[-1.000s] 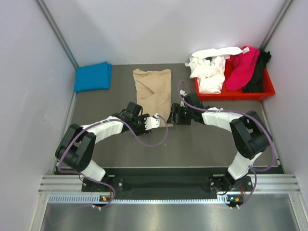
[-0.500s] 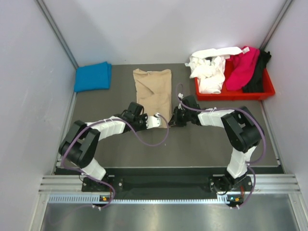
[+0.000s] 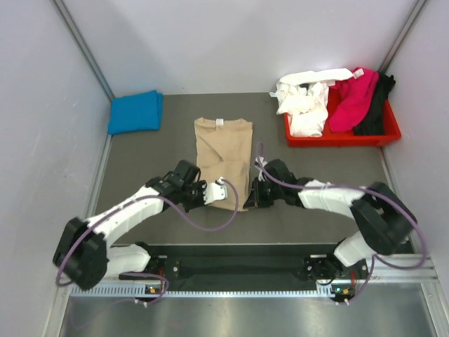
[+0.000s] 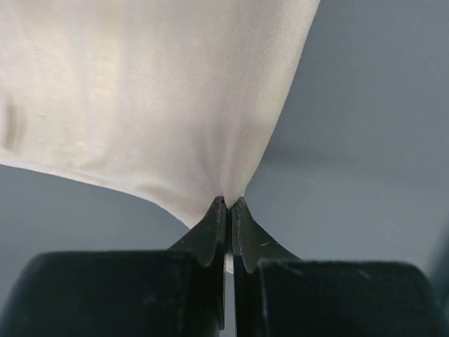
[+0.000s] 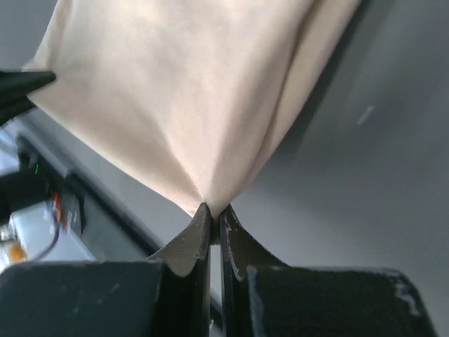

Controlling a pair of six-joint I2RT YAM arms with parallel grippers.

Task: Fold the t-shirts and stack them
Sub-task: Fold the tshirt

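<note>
Two tan t-shirt (image 3: pixel 223 144) corners pinched, left tool (image 4: pixel 228 203), right tool (image 5: pixel 212 209), mat (image 3: pixel 151 151) beside.

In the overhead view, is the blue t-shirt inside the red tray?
No: the blue t-shirt lies in the far left corner, well apart from the red tray at the far right.

The top camera sits high up at the near side of the table (image 3: pixel 140 154). It looks down on all of it from far off. The left wrist camera sits right behind the left gripper (image 4: pixel 226 203) and looks forward, very close. The right wrist camera does the same behind the right gripper (image 5: pixel 212 208). All three views show the near edge of the tan shirt (image 3: pixel 223 151).
</note>
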